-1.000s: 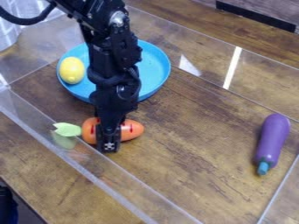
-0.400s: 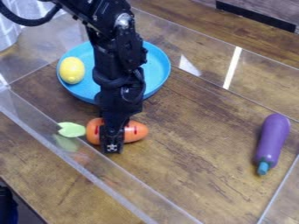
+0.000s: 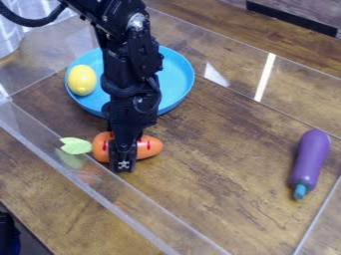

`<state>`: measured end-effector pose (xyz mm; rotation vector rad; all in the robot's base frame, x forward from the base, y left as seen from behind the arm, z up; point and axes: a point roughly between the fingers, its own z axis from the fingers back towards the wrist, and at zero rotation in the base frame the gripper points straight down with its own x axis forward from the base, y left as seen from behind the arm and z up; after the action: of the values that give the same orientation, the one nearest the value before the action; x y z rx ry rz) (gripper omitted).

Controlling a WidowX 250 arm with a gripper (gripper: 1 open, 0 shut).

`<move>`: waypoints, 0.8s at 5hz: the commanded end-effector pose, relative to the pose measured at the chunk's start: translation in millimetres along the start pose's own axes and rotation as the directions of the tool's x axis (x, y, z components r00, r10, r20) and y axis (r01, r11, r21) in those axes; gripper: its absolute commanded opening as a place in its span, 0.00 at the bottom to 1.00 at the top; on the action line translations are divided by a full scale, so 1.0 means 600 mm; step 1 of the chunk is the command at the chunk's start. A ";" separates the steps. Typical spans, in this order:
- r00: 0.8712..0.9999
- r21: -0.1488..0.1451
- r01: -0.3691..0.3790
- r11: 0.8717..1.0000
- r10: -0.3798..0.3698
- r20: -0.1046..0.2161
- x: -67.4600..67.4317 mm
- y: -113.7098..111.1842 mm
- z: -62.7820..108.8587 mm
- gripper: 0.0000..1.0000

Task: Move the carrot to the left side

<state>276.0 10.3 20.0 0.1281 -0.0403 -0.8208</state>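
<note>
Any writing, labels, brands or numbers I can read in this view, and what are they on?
No readable text anywhere in view.
Carrot: short red streaks only, no lettering that I can make out.
Eggplant: no label or sign visible.
Blue bowl and yellow toy lemon: no words or numbers seen.
Black gripper: no brand or number legible; any small print would be too blurred at this size.

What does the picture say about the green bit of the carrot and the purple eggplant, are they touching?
Apart: the camera view shows a wide stretch of bare table between the leafy top and the eggplant.
</note>
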 end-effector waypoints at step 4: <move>0.990 0.101 -0.136 0.986 0.137 -0.011 -0.066 0.095 0.121 0.00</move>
<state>278.5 66.3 81.9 0.1915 -0.0251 -0.6838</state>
